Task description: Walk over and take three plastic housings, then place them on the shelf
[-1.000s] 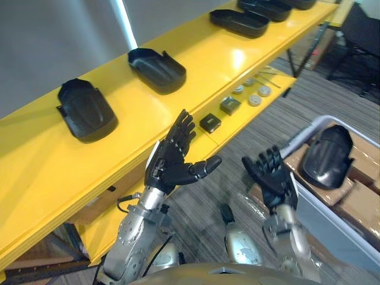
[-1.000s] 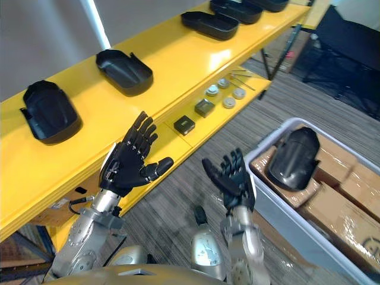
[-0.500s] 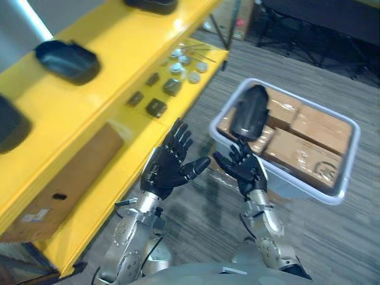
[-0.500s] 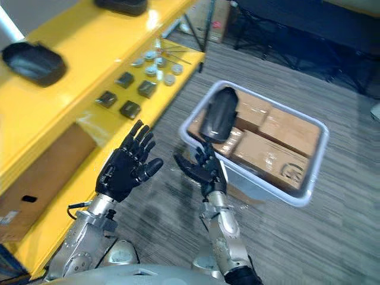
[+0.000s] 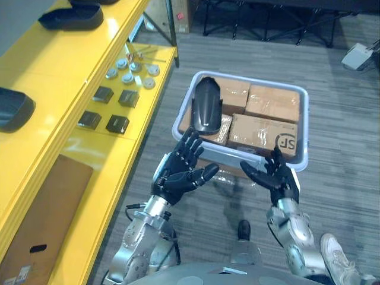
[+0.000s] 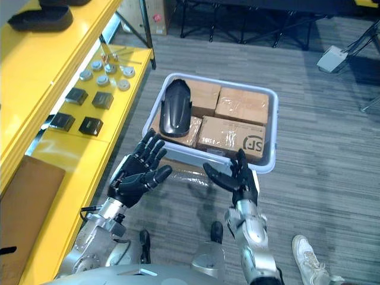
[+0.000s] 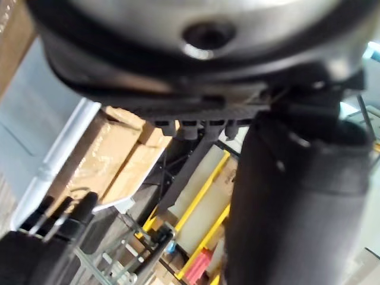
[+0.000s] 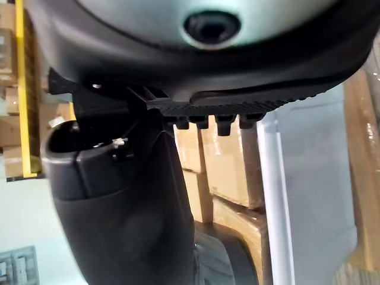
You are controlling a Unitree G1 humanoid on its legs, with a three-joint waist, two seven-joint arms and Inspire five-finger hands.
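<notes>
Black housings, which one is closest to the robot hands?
The housing lying on the cardboard boxes in the grey bin; the others sit on the yellow shelf, farther left.

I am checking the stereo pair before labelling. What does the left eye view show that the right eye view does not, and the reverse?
Extra in the left eye view: another black housing at the left edge, on the yellow shelf. Extra in the right eye view: thin dark furniture legs at the right edge. Shared: the grey bin holding cartons with one black housing on them, the far housings on the shelf, and the left hand and right hand, both open, before the bin.
</notes>
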